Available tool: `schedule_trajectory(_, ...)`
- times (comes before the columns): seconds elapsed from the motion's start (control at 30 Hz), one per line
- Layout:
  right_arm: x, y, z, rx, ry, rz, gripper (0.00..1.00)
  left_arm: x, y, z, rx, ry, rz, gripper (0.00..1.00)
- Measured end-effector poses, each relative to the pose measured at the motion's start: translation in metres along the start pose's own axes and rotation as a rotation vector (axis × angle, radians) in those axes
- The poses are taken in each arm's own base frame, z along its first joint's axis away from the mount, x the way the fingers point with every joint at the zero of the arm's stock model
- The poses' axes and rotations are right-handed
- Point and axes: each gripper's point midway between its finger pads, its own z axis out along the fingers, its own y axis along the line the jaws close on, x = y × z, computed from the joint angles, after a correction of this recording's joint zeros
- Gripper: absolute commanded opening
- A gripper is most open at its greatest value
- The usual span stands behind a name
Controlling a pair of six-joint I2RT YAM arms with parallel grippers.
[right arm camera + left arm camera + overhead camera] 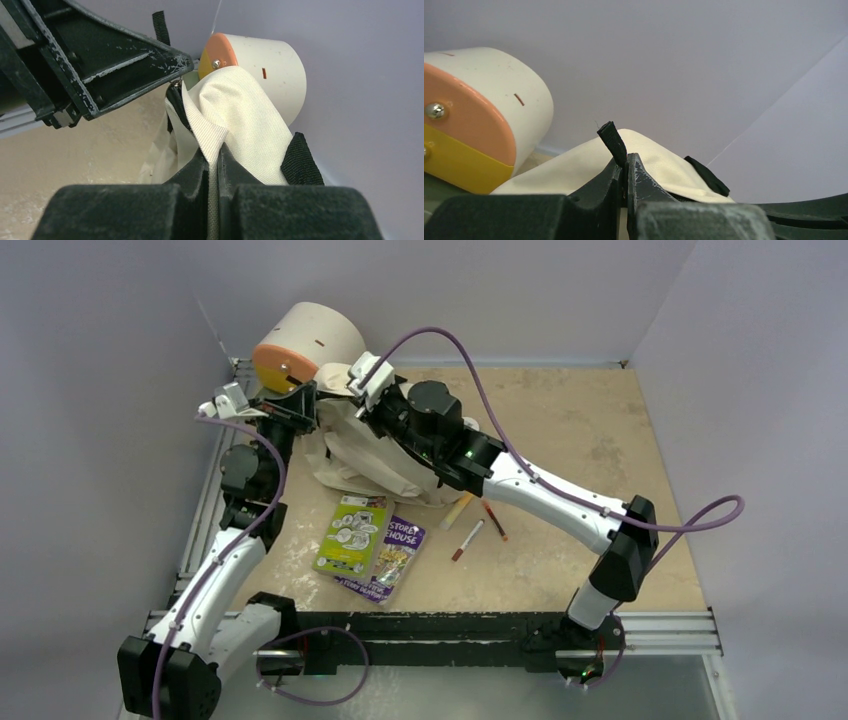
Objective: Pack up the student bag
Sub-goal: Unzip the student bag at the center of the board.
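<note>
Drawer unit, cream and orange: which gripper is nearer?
Left. The left gripper grips the bag just in front of the drawer unit; the right gripper grips the bag farther right.

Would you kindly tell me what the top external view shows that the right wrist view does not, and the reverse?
Only the top external view shows the green book, the purple book and the pens lying on the table near the student bag. Only the right wrist view makes plain that the right gripper is shut on a fold of the bag's cream fabric, with a black strap beside it. Both show the bag, the cream-and-orange drawer unit and the left gripper at the bag.
</note>
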Motion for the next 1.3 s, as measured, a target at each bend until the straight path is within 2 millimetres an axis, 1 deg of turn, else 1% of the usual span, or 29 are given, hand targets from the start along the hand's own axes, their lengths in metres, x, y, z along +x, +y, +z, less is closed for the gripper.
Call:
schedule_trajectory(0.2,0.003,0.000,-0.001,0.020,0.015,0.079,0.00,0.006,0.020,-0.005,-0.072,-0.017,0.002,0.00)
schedule_trajectory(0.43,0.005,-0.001,-0.003,0.049,0.025,0.165,0.00,0.010,0.030,-0.013,-0.098,-0.030,0.002,0.00)
schedule_trajectory(0.5,0.007,-0.002,-0.004,0.065,0.029,0.190,0.00,0.014,0.034,-0.016,-0.106,-0.031,0.002,0.00)
schedule_trajectory(0.57,0.007,-0.004,-0.004,0.080,0.031,0.210,0.00,0.020,0.042,-0.019,-0.128,-0.029,0.005,0.00)
schedule_trajectory(0.7,0.010,-0.009,-0.005,0.124,0.047,0.255,0.00,0.036,0.059,-0.022,-0.162,-0.008,0.016,0.00)
schedule_trajectory(0.93,0.012,-0.014,-0.007,0.170,0.081,0.319,0.00,0.046,0.067,-0.019,-0.163,-0.012,0.045,0.00)
schedule_trajectory(1.3,0.017,-0.010,-0.007,0.170,0.117,0.389,0.00,0.068,0.084,-0.006,-0.172,-0.009,0.065,0.00)
